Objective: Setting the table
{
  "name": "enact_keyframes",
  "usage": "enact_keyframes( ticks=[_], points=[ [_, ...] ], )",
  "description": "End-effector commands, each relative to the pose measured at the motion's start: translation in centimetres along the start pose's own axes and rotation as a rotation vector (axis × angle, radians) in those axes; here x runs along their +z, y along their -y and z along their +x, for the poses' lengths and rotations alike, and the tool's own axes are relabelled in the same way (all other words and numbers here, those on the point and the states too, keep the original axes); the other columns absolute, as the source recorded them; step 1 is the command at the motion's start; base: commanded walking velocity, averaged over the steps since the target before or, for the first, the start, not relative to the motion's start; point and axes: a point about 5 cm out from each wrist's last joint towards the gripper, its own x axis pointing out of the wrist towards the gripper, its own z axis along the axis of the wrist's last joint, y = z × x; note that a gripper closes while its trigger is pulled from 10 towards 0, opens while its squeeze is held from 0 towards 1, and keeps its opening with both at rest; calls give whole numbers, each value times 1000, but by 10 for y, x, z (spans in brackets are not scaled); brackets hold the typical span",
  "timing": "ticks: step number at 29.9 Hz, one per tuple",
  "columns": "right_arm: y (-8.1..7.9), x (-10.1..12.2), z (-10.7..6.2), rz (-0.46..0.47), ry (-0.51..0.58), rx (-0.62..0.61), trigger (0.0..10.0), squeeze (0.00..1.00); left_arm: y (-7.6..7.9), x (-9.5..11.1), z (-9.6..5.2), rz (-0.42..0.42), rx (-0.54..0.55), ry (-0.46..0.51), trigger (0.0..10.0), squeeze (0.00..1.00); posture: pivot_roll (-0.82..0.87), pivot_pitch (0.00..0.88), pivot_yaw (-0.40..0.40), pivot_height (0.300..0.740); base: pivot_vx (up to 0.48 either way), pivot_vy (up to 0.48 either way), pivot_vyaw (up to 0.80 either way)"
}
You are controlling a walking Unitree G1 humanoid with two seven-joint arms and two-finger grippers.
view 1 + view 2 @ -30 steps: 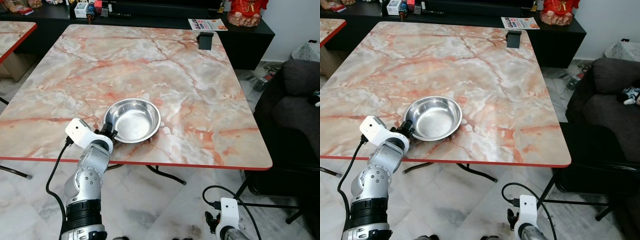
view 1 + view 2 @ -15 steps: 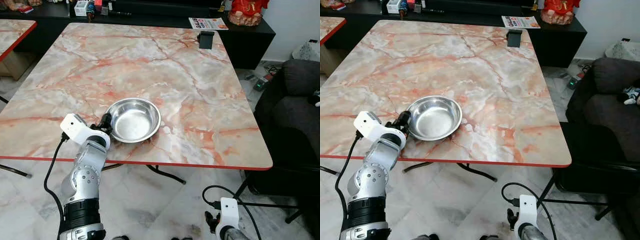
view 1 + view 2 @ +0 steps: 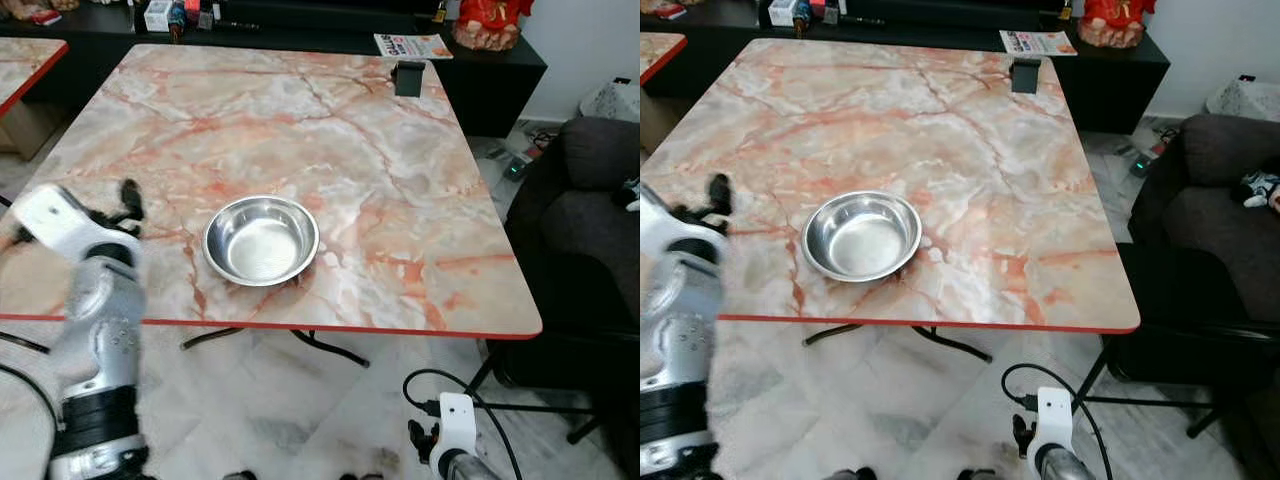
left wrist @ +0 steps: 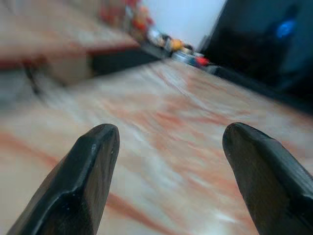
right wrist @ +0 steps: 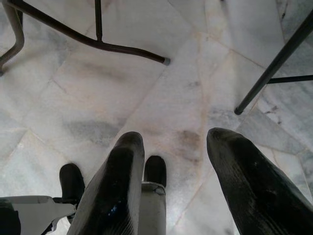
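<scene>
A shiny metal bowl [image 3: 261,240] is sitting on the marble table [image 3: 330,130], close to the table's near red edge and a little toward the robot's left. It is standing right way up and it is empty. Nothing is touching it.

The left gripper [image 3: 128,195] is being held above the table, off to the left of the bowl and well apart from it. It looks blurred in the head views. In the left wrist view its two black fingers [image 4: 78,186] are spread wide with nothing between them, and pink marble is seen under them.

The right gripper [image 5: 171,191] is hanging down low beside the table, on the right of the bowl, pointing at the tiled floor [image 5: 122,98]. Its fingers are parted too, and nothing is being held.

As a guess, the table setting is only just starting. One bowl is in place, and no plates, cups or spoons are seen near it, so most of the job seems left to do.

A small dark box [image 3: 409,78] is standing at the far right corner of the table, well away from the bowl. Beyond it, a printed paper [image 3: 412,45] is lying on the black cabinet [image 3: 500,75]. Its big letters are too small to be read. No brand is seen on the bowl.
</scene>
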Motion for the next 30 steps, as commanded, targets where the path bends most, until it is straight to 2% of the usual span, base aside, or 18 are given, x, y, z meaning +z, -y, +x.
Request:
enact_keyframes(
  ticks=[1,2,4,8,10,11,13,14,15,16,18,19,22,23,25,27,29,30],
  points=[
    [3,-5,-2,2,-14,-8,10000,0,-12,-3,-2,179,43,9,10000,0,81,148,-88,740,0,0,0],
    [3,-5,-2,2,-15,-8,10000,0,-17,-4,-2,230,58,9,10000,0,81,148,-88,740,0,0,0],
    [3,-6,-2,0,-17,-8,10000,0,-50,-1,-5,351,196,29,10000,0,81,148,-88,740,0,0,0],
    [2,-8,-2,-1,-20,-6,10000,0,-76,0,-10,548,260,36,10000,0,100,155,-91,740,0,0,0],
    [1,-9,-2,-3,-25,-3,10000,0,-98,-8,-15,644,321,-18,10000,0,106,154,-91,740,0,0,0],
    [1,-10,-2,-4,-28,-1,10000,0,-114,-16,-21,715,368,-75,10000,0,109,157,-91,740,0,0,0],
    [1,-10,-2,-4,-29,-1,10000,0,-125,-23,-26,760,405,-121,10000,0,112,157,-91,740,0,0,0],
    [1,-10,-2,-4,-30,0,10000,0,-137,-32,-33,820,441,-175,10000,0,111,157,-91,740,0,0,0],
    [1,-10,-2,-4,-30,0,10000,0,-137,-32,-33,820,441,-175,10000,0,111,157,-91,740,0,0,0],
    [1,-10,-2,-4,-30,0,10000,0,-147,-42,-41,904,465,-228,10000,0,110,156,-88,740,0,0,0],
    [1,-10,-2,-4,-30,-1,10000,0,-153,-48,-45,939,481,-259,10000,0,112,157,-87,740,0,0,0],
    [0,-10,-2,-2,-30,-1,10000,0,-168,-64,-56,1006,514,-347,10000,0,113,151,-87,740,0,0,0],
    [0,-10,-2,0,-30,-1,10000,0,-181,-92,-75,1010,508,-494,10000,0,111,149,-84,740,0,0,0],
    [0,-10,-2,1,-30,-2,10000,0,-183,-111,-86,986,462,-599,10000,0,109,149,-83,740,0,0,0],
    [0,-11,-2,1,-31,-3,10000,0,-181,-127,-94,950,401,-692,10000,0,106,147,-83,740,0,0,0],
    [0,-11,-2,3,-33,-5,10000,0,-173,-153,-109,879,310,-804,10000,0,96,143,-82,740,0,0,0],
    [1,-12,-3,8,-34,-10,10000,0,-150,-187,-131,782,121,-952,10000,0,95,137,-78,740,0,0,0],
    [1,-12,-3,8,-34,-10,10000,0,-150,-187,-131,782,121,-952,10000,0,95,137,-78,740,0,0,0]
  ],
)
